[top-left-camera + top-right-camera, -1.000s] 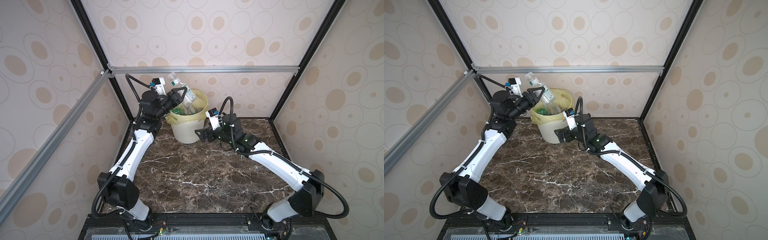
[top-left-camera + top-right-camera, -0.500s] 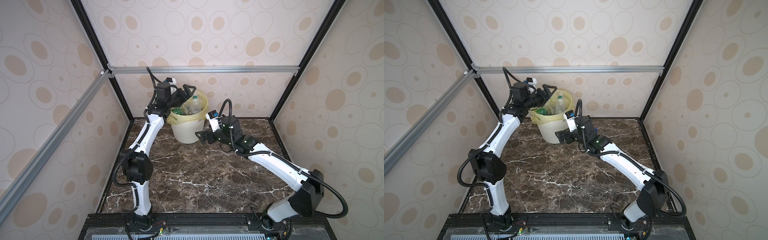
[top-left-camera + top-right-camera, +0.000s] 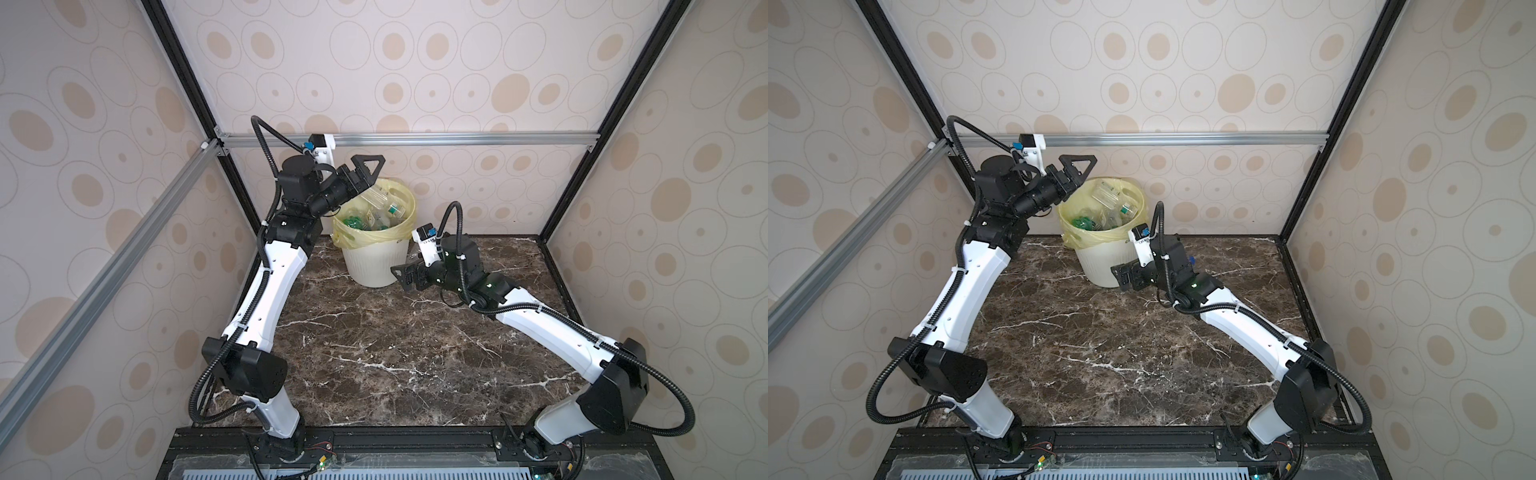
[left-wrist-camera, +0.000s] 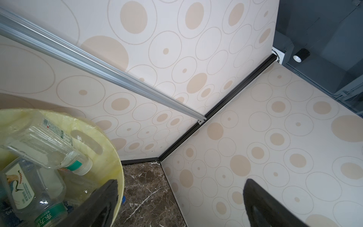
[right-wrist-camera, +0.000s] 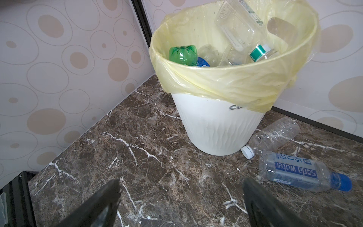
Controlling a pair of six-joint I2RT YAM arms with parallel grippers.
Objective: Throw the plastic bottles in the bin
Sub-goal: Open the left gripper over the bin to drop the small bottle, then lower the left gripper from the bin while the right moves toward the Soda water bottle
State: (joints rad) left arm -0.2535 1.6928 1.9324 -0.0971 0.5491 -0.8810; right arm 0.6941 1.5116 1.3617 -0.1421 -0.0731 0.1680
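1. The left claw [image 3: 365, 172] is held wide open and empty, raised above the rim of the bin [image 3: 374, 266] on the left arm's side. In the left wrist view nothing is seen between its fingers [image 4: 106, 196].
2. The right claw [image 5: 181, 186] is likewise spread to its full width with nothing held. It is set low over the desk [image 5: 137, 157], near the bin's foot.
3. The step in hand is judged to be the fetching of a bottle not yet binned. It is best given to the right claw, which is the nearer one.
4. The soda water bottle [image 5: 294, 173], clear with a blue label and blue cap, lies on its side just outside the right claw's gap, past one finger.
5. The claw should be shifted sideways until the bottle's middle is centred in the gap, with the fingers set across the body, not along it.
6. A gentle closing is advised: the thin plastic is likely to crumple, and the round body may roll off if it is nudged first.
7. A second clear bottle [image 5: 273, 137], white-capped, lies farther out between the soda water bottle and the bin, its cap close to the bin's foot. Whether it touches cannot be told.
8. The bin is already heaped. A green bottle [image 5: 183, 55] shows at the rim, and a large clear bottle [image 5: 239, 29] leans high against the liner [image 5: 225, 82].
9. A release over the middle is therefore advised, so that nothing is tipped out.
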